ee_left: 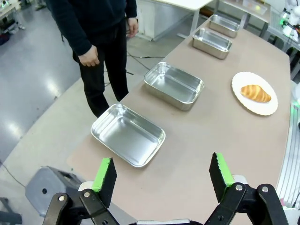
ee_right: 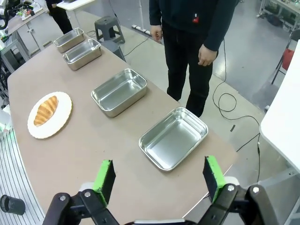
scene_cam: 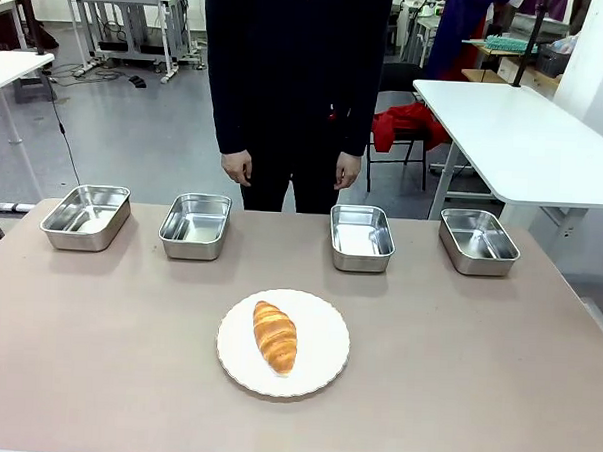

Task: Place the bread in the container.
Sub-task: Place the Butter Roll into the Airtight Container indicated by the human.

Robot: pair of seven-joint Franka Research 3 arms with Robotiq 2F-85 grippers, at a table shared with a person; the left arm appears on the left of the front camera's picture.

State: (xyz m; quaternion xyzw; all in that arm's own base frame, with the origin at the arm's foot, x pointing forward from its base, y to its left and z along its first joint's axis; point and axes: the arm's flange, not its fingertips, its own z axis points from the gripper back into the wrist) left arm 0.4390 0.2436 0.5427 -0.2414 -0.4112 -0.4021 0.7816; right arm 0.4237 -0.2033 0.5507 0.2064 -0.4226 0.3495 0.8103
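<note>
The bread [scene_cam: 275,336], a golden-brown croissant, lies on a white scalloped plate [scene_cam: 321,349] at the table's near middle. Several alike steel containers stand empty in a row along the far edge, among them one at the left [scene_cam: 86,217] and one right of centre [scene_cam: 361,237]. My left gripper [ee_left: 161,164] hangs open above the table's left end, short of the nearest pan [ee_left: 127,134], with the bread [ee_left: 255,93] far off. My right gripper [ee_right: 158,165] hangs open above the right end, short of the nearest pan [ee_right: 173,138], and the bread [ee_right: 46,110] lies far to its left.
A person stands at the far side behind the pans, hands [scene_cam: 237,167] hanging at the sides. A white table [scene_cam: 526,136] stands beyond the right corner. Bare tabletop [scene_cam: 96,357] surrounds the plate.
</note>
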